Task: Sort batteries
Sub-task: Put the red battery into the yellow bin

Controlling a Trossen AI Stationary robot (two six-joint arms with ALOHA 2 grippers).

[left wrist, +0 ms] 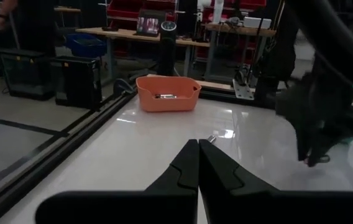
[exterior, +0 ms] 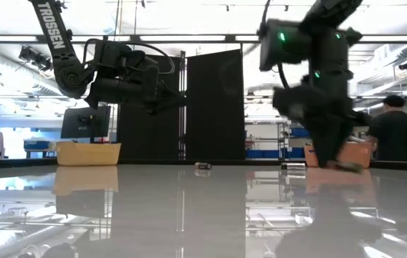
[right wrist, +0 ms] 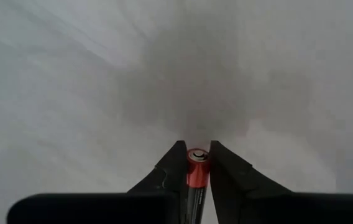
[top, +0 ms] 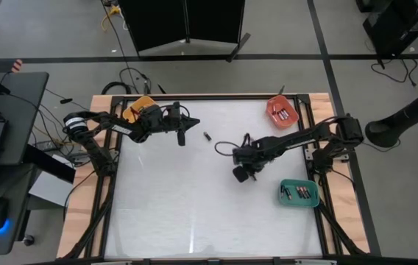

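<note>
My right gripper (right wrist: 197, 163) points down at the white table near its middle (top: 242, 174) and is shut on a black battery with a red end (right wrist: 197, 171). My left gripper (left wrist: 198, 148) is shut and touches nothing; it hovers over the table's far left part (top: 182, 131). A loose battery (top: 206, 136) lies on its side just beyond those fingertips (left wrist: 210, 139). The low view shows it (exterior: 203, 165) and a second small cell (exterior: 287, 166) lying on the table. More batteries lie in the red-orange tray (top: 282, 110) and the green tray (top: 299, 193). My right gripper pinches the battery between its two fingers (right wrist: 171, 163), near the red end with the silver cap (right wrist: 197, 155), which just passes the fingertips. The fingers come from above, pointing down, and the battery lies across them. Whether its end touches the table, I cannot tell.
A yellow-orange tray (top: 141, 109) stands at the far left corner, behind my left arm. The red-orange tray (left wrist: 167, 93) is at the far right corner, the green tray at the right edge. A raised frame (top: 319, 158) borders the table. A person (exterior: 392, 132) stands in the room beyond.
</note>
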